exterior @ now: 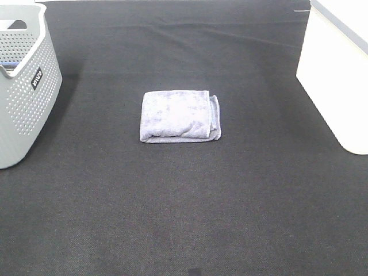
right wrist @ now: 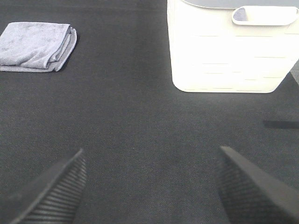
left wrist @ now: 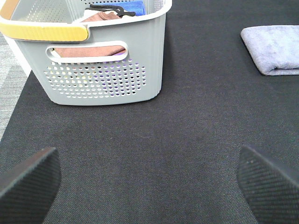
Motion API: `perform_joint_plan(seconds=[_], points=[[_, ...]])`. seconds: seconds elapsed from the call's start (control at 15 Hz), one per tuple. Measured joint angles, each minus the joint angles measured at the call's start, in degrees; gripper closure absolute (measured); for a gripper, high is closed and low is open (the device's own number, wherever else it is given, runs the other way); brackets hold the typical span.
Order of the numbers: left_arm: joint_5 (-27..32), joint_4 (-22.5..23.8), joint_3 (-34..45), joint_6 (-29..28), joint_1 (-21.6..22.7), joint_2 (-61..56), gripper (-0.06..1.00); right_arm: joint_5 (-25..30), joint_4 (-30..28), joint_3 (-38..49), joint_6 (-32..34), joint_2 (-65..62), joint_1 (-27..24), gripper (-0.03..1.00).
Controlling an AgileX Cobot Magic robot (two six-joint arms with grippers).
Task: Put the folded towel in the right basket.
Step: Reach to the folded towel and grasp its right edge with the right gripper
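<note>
**Centrally placed folded towel, both arms idle**

Nearest, the left end effector and right end effector hang over the dark worktop, jaws spread wide, gripping nothing. The folded towel lies flat mid-frame in the high view. Farther back, the white right basket stands at upper right and the grey perforated basket at upper left.
</note>
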Motion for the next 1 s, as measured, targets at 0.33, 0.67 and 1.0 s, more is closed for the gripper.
perform_joint_plan(seconds=[0.33,0.67,1.0], points=[[0.0,0.0,0.0,0.0,0.0,0.0,-0.03,0.0,0.0,0.0,0.0,0.0,0.0,0.24],[0.0,0.0,0.0,0.0,0.0,0.0,-0.03,0.0,0.0,0.0,0.0,0.0,0.0,0.24],[0.0,0.0,0.0,0.0,0.0,0.0,-0.03,0.0,0.0,0.0,0.0,0.0,0.0,0.24]])
